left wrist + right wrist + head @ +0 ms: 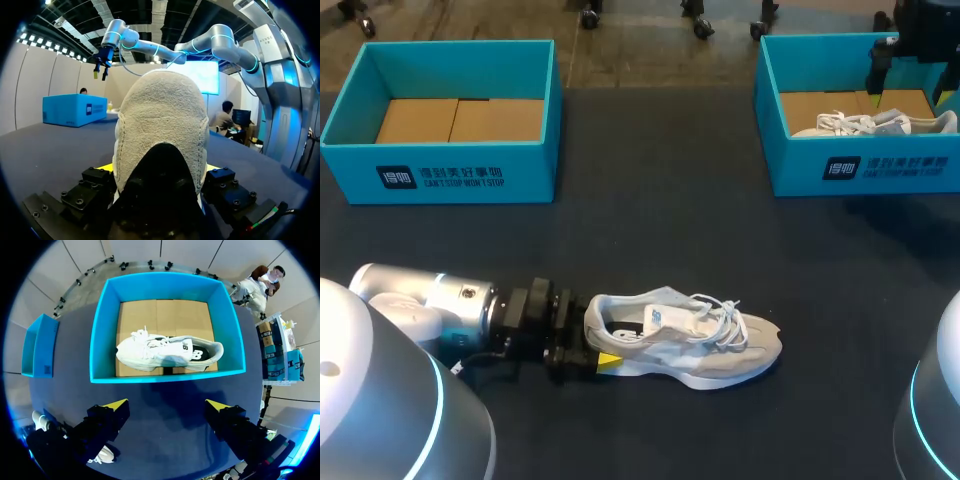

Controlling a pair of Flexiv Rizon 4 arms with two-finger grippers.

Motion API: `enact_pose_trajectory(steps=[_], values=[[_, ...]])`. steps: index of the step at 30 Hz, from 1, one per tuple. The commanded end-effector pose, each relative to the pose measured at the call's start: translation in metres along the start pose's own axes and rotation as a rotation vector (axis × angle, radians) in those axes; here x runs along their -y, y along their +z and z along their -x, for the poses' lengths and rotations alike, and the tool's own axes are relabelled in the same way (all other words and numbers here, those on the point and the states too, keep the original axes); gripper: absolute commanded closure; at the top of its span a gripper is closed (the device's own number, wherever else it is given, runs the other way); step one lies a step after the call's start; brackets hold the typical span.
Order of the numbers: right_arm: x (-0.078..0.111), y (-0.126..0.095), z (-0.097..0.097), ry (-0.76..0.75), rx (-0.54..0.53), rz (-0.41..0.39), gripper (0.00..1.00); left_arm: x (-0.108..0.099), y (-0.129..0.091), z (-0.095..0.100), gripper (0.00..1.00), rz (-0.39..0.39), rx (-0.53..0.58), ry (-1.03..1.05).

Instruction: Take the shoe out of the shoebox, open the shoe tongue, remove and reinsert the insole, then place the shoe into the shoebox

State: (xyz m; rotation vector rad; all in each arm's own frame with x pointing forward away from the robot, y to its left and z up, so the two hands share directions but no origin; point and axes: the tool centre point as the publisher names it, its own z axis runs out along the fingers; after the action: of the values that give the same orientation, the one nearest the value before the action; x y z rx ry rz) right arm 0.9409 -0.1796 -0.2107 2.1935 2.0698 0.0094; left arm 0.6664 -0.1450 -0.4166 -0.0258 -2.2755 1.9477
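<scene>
At the near middle of the table [650, 230], the shoe [690, 340] sits on its sole, out of any box, toe pointing right. The left gripper [592, 340] has both fingers pressed onto the heel, pinning it, I'd say, so the tongue and insole can be worked. Far right, the right gripper [166, 407] hangs wide open, holding nothing, above the right box [860, 165], where another shoe [167, 352] lies. It looks free to come across and help.
</scene>
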Motion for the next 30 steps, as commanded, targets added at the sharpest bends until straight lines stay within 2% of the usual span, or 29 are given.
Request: enact_pose_trajectory(steps=[1, 5, 6, 13, 23, 25, 26, 27, 30], values=[[0.000, 0.000, 0.000, 0.000, 0.000, 0.001, 0.00, -0.004, 0.002, 0.002, 1.00, -0.001, 0.000, 0.000], [0.000, 0.000, 0.000, 0.000, 0.000, 0.001, 0.00, -0.004, 0.002, 0.002, 1.00, -0.001, 0.000, 0.000], [0.001, -0.006, 0.000, 0.025, 0.021, -0.004, 0.00, -0.004, 0.002, 0.002, 1.00, -0.001, 0.000, 0.000], [0.018, -0.025, -0.020, 0.082, 0.063, -0.007, 0.00, -0.004, 0.002, 0.002, 1.00, -0.001, 0.000, 0.000], [0.050, -0.042, -0.072, 0.155, 0.093, -0.045, 0.00, -0.004, 0.002, 0.002, 1.00, -0.001, 0.000, 0.000], [0.059, -0.046, -0.081, 0.169, 0.093, -0.074, 0.00, -0.004, 0.002, 0.002, 1.00, -0.001, 0.000, 0.000], [0.062, -0.045, -0.084, 0.203, 0.090, -0.149, 0.00, -0.004, 0.002, 0.002, 1.00, -0.001, 0.000, 0.000], [0.063, -0.042, -0.085, 0.215, 0.094, -0.182, 0.00, -0.004, 0.002, 0.002, 1.00, -0.001, 0.000, 0.000], [0.063, -0.042, -0.085, 0.215, 0.094, -0.182, 0.00, -0.004, 0.002, 0.002, 1.00, -0.001, 0.000, 0.000]])
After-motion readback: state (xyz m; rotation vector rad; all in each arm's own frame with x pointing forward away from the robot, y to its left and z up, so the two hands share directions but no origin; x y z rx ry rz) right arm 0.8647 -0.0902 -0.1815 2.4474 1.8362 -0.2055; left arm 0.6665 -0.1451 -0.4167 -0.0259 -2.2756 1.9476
